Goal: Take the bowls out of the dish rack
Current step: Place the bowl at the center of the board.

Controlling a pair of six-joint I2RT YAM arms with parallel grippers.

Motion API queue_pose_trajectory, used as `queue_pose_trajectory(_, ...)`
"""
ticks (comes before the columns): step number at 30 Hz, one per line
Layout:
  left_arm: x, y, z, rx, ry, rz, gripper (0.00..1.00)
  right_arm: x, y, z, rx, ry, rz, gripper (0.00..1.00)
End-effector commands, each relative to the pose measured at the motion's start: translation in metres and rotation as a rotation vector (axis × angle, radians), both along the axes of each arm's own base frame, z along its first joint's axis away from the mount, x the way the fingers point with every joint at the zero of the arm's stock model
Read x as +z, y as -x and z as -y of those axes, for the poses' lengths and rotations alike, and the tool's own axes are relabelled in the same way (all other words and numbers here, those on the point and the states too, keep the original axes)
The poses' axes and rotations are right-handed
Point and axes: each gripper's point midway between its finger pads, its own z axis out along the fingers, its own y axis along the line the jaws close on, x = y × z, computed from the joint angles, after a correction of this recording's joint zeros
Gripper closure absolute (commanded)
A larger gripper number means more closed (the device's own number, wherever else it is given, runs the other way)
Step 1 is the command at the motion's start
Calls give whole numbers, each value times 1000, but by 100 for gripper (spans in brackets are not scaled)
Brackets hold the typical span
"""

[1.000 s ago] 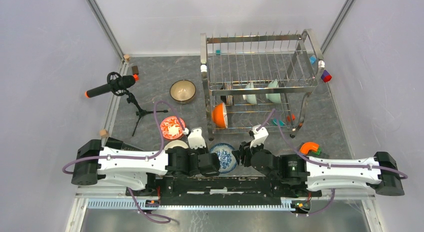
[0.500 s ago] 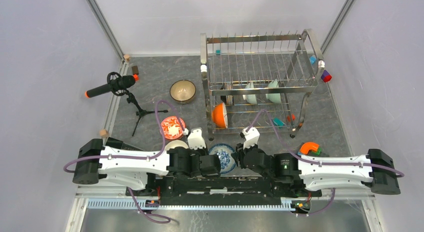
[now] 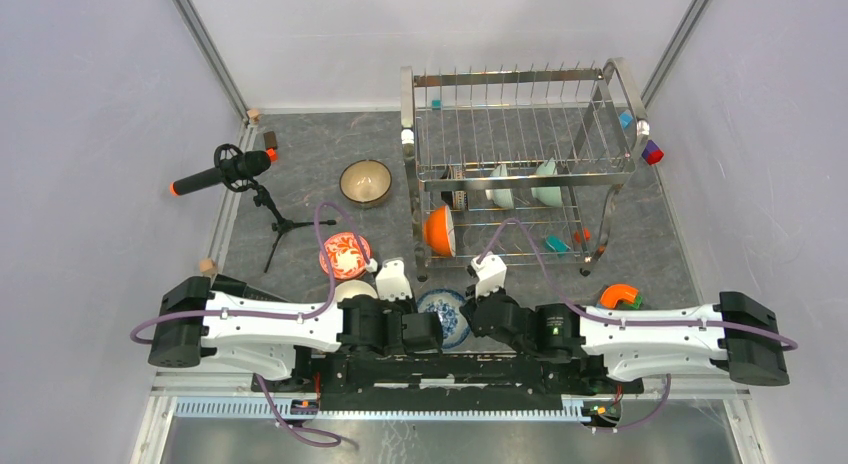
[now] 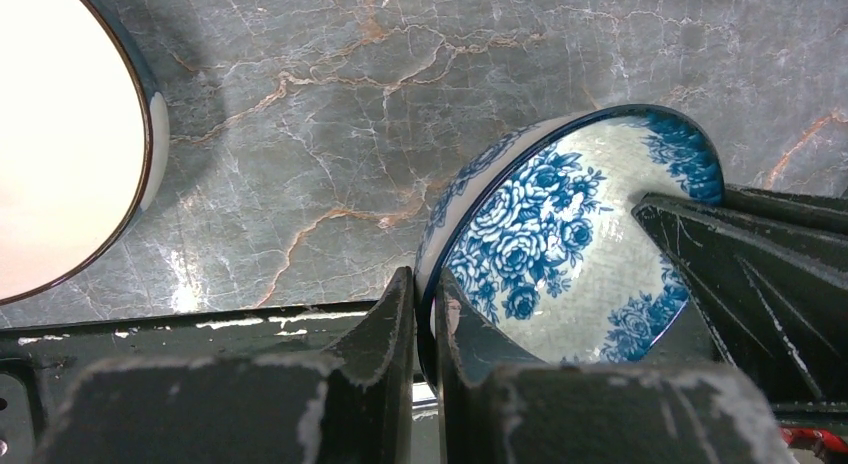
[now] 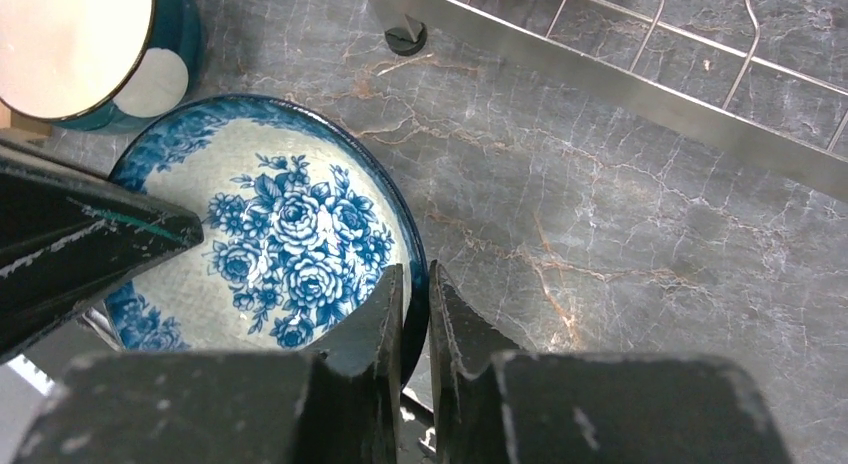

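The rose bowl (image 5: 290, 244) is blue on white, the orange bowl (image 3: 438, 231) plain, the table (image 5: 620, 234) veined grey.

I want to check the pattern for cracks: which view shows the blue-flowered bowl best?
Right wrist: the blue-flowered bowl shows most of its inside, sharp and near. The left wrist sees it tilted and partly hidden. From the top it is small, and the arms cover part of it.

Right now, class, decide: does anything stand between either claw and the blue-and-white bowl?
Nothing visible does. The left claw and the right claw each straddle the rim of the blue-and-white bowl, one finger inside and one outside.
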Motion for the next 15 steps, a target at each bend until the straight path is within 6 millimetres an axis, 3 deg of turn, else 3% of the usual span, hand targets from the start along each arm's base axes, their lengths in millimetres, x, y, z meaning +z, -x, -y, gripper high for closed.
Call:
queue_pose_trajectory(1, 32, -11, 22, 47, 123, 70, 98, 5, -5, -6, 8, 12, 14, 90)
queue_pose_trajectory(3, 32, -11, 22, 43, 120, 73, 98, 4, -5, -7, 14, 20, 13, 100)
queue_pose_trajectory(8, 32, -10, 20, 37, 119, 76, 93, 6, -6, -6, 19, 34, 21, 100)
queue_pose_trajectory(15, 34, -9, 18, 23, 144, 76, 65, 13, -9, 1, 26, 64, 51, 100)
